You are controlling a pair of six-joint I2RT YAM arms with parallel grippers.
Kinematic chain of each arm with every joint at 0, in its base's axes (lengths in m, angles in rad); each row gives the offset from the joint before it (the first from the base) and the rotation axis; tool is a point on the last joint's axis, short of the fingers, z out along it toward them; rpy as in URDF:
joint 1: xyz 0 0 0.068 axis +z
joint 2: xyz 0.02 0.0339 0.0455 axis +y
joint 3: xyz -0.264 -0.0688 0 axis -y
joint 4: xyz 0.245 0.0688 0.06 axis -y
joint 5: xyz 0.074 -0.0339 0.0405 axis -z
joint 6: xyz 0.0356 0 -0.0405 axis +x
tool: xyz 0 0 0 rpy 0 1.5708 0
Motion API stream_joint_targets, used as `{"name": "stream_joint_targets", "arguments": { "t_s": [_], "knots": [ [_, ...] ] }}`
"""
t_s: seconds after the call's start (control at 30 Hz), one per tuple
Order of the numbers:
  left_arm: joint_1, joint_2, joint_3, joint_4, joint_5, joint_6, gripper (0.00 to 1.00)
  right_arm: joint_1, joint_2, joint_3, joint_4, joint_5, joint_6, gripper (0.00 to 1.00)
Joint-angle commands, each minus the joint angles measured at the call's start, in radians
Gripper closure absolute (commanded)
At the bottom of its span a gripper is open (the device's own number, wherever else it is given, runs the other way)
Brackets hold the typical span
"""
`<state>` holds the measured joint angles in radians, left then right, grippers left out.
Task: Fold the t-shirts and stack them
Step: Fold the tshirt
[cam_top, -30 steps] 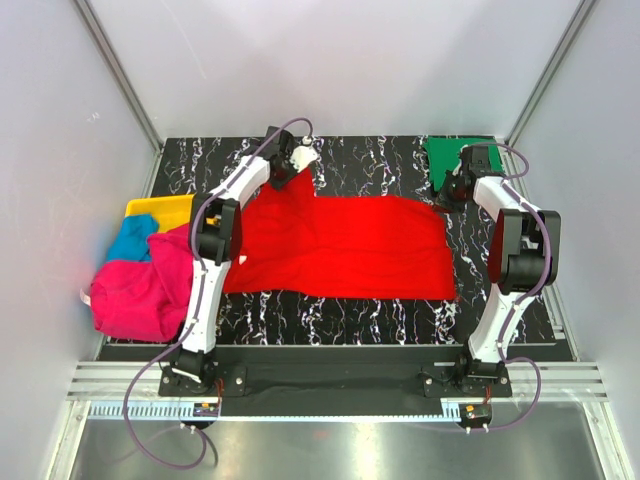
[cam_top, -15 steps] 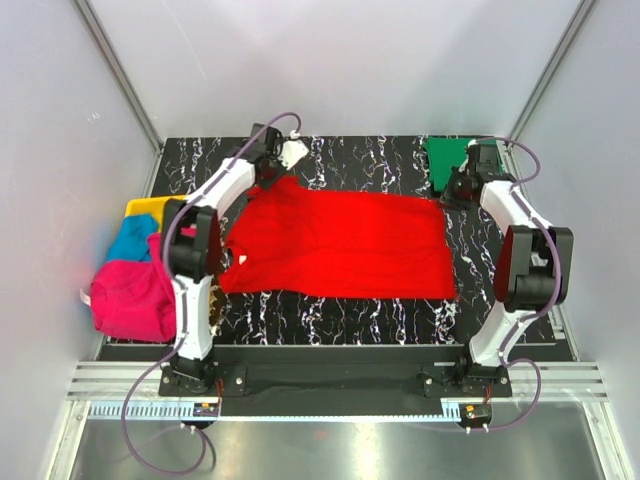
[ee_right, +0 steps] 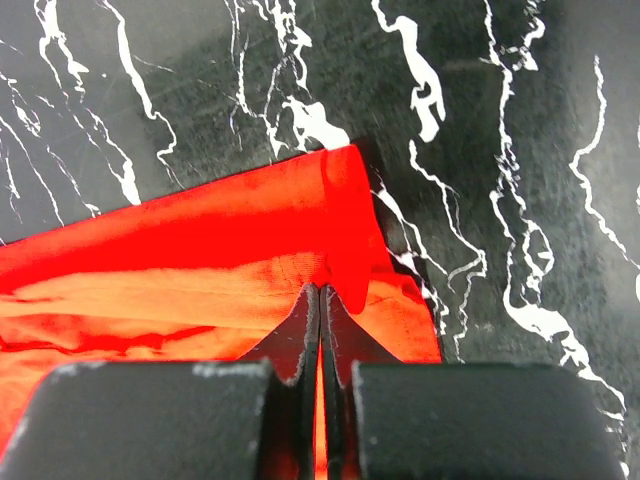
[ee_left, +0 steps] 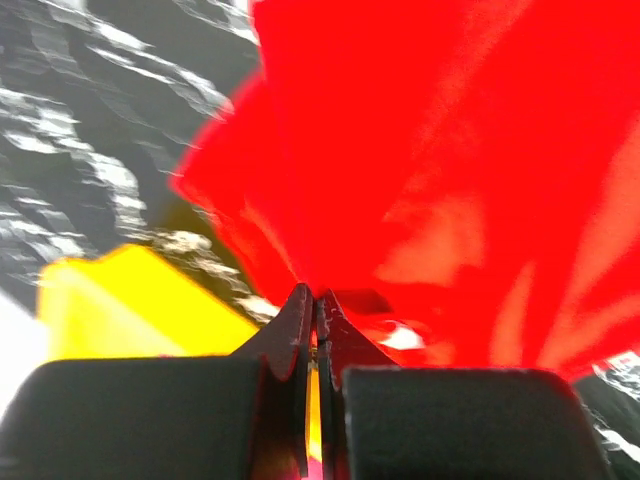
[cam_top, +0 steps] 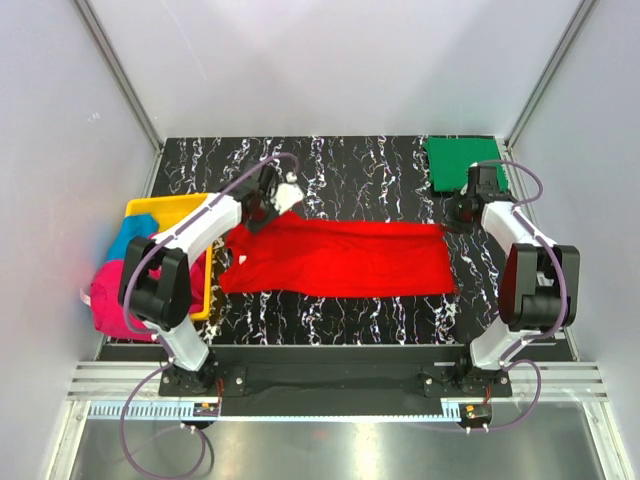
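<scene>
- Red shirt (cam_top: pixel 345 258) lies spread in a long, flat band across the middle of the black marbled table (cam_top: pixel 380 165).
- At the far left corner of the red shirt, the left gripper (ee_left: pixel 315 297) has its jaws pressed together on a bunch of the red cloth, which fans out ahead of it in the wrist view.
- At the far right corner of the red shirt, the right gripper (ee_right: pixel 320 290) is likewise clamped on the cloth's edge, with a lower red layer showing just beside the pinched fold.
- Beyond the red shirt's right end, a green shirt (cam_top: pixel 460 163) sits folded flat in the table's far corner.
- Left of the red shirt, a yellow tray (cam_top: pixel 165 207) holds a crumpled blue shirt (cam_top: pixel 126 240) and a bundled pink shirt (cam_top: pixel 103 298), which spills over the tray's outer side.
</scene>
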<state>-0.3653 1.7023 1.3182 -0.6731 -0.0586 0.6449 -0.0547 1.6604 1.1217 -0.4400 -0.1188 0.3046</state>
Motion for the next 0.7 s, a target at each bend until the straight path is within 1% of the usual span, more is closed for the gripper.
{"name": "stream_joint_targets", "arguments": {
  "t_s": [0.0,0.2,0.3,0.4,0.47,0.5,0.57,0.6,0.63,0.67],
  "knots": [
    [-0.032,-0.056,-0.040,-0.036,-0.033,-0.044,1.00,0.004,-0.074,-0.008,0.009,0.054,0.007,1.00],
    [-0.053,-0.067,-0.027,-0.123,-0.032,-0.108,1.00,0.004,-0.082,-0.068,0.009,0.068,0.013,1.00],
    [-0.070,-0.058,-0.066,-0.146,0.014,-0.123,1.00,0.004,-0.061,-0.080,0.026,0.064,0.014,1.00],
    [-0.083,-0.038,-0.099,-0.138,0.019,-0.126,1.00,0.004,-0.039,-0.077,0.030,0.062,0.013,1.00],
    [-0.087,-0.021,-0.112,-0.154,0.031,-0.122,0.98,0.004,-0.028,-0.077,0.032,0.056,0.011,1.00],
    [-0.087,-0.020,-0.116,-0.160,0.034,-0.117,0.91,0.004,-0.027,-0.077,0.035,0.051,0.013,1.00],
    [-0.087,-0.021,-0.116,-0.190,0.052,-0.100,0.85,0.004,-0.024,-0.079,0.034,0.051,0.011,1.00],
    [-0.089,-0.023,-0.109,-0.203,0.052,-0.094,0.73,0.004,-0.024,-0.080,0.035,0.053,0.011,1.00],
    [-0.089,-0.023,-0.105,-0.227,0.093,-0.090,0.64,0.004,-0.021,-0.080,0.032,0.053,0.007,1.00],
    [-0.087,-0.024,-0.100,-0.241,0.111,-0.079,0.53,0.004,-0.019,-0.080,0.032,0.053,0.008,1.00]
  ]
}}
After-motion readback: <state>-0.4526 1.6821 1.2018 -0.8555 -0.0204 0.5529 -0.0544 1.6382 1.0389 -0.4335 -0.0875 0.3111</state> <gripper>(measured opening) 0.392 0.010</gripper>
